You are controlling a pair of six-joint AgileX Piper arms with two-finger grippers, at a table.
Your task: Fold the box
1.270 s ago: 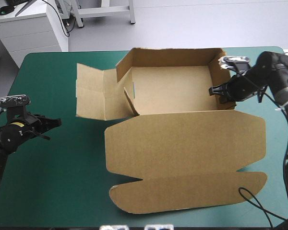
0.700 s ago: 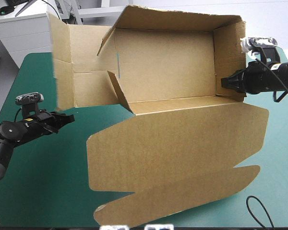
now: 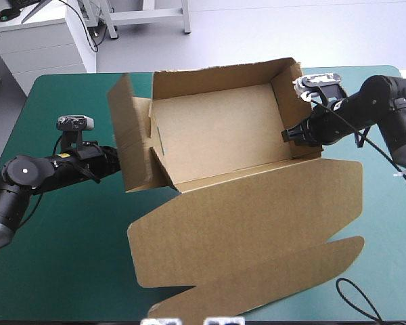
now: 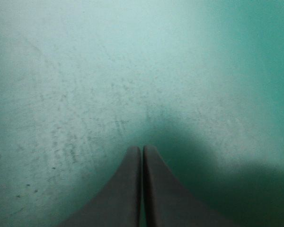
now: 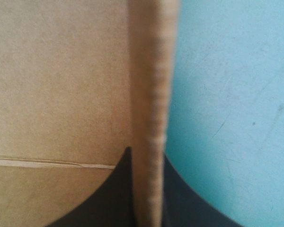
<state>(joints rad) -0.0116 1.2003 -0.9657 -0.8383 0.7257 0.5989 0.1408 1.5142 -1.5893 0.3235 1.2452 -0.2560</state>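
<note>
The teal-green cover (image 3: 61, 257) is largely taken up by the box (image 3: 216, 135), lid spread flat toward the near edge. Its right wall is clamped by the right gripper (image 3: 288, 135). The left gripper (image 4: 142, 147), fingers pressed together and empty, is held just beside the box's left flap.

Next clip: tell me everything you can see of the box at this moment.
The box is a cut sheet of plain brown board, half formed: back wall and right wall stand up around the floor, while the left flaps stand loosely, untucked. Its lid and tuck flap lie spread toward the table's near edge on the teal-green cover. The right jaws are shut on the right wall; the left jaws, shut, sit beside the left flaps, contact unclear.
</note>
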